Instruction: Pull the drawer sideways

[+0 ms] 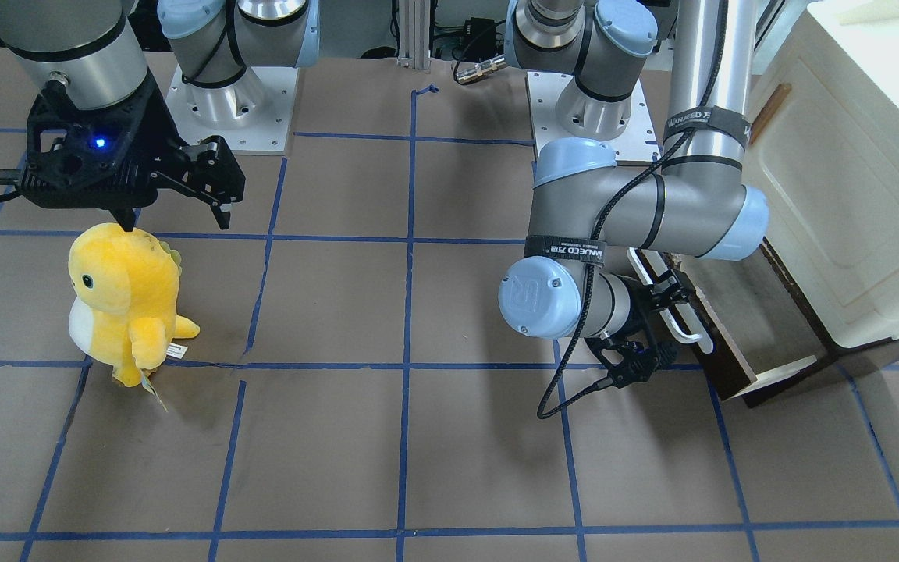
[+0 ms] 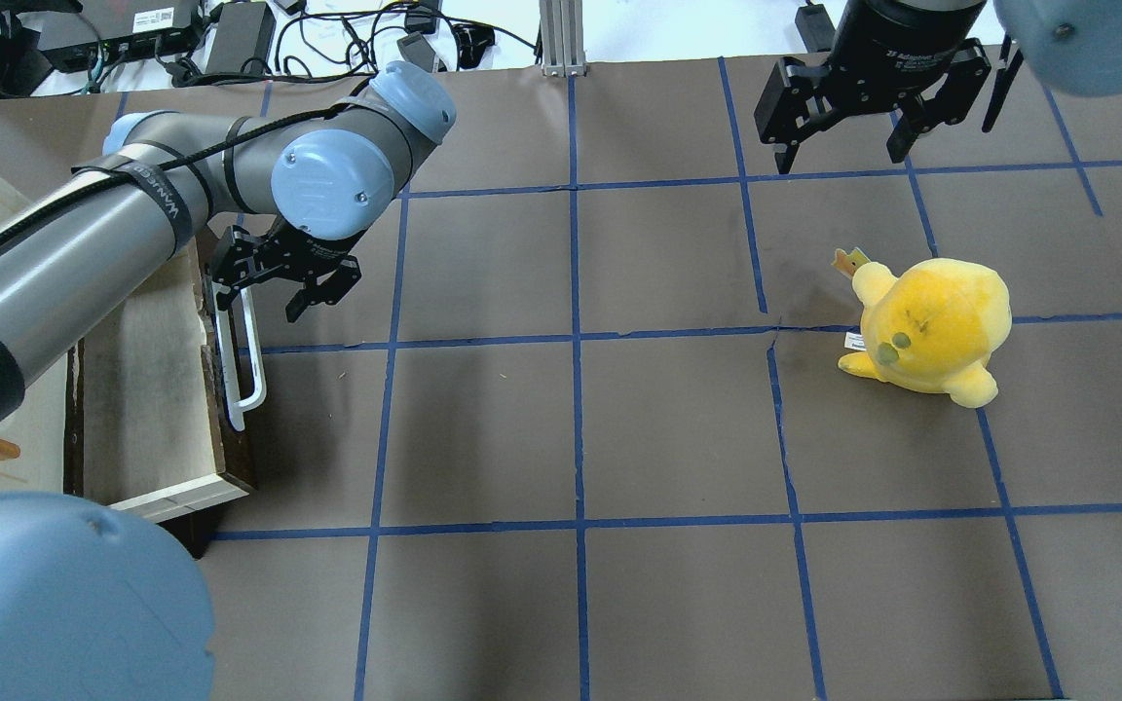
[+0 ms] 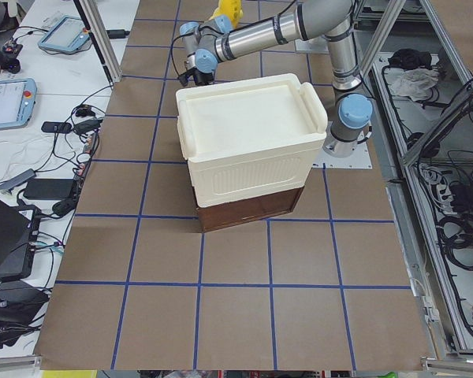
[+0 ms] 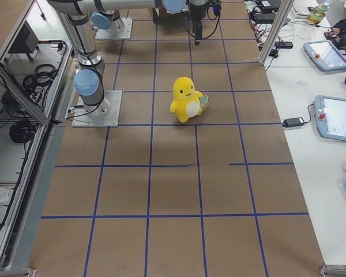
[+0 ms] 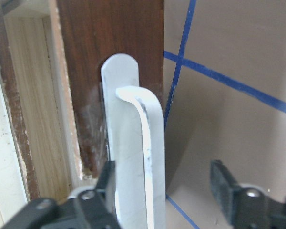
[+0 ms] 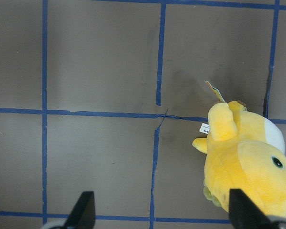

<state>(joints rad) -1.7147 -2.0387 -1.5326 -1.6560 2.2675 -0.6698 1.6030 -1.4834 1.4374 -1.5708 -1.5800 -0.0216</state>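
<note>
Arm strap (image 1: 565,251) reads "WANJEED". At bottom of frame, left gripper (image 5: 164,180) gapes astride drawer (image 5: 109,47) handle (image 5: 133,167), seemingly ungripped; right gripper (image 2: 841,161) gapes empty.

I log: left arm (image 2: 84,243) stretched out low, elbow bent, wrist folded under | left gripper (image 2: 259,307) jaws spread wide, not clamped | right arm (image 1: 67,55) held high, wrist pointing straight down | right gripper (image 2: 839,161) hanging in the air, jaws wide apart.
</note>
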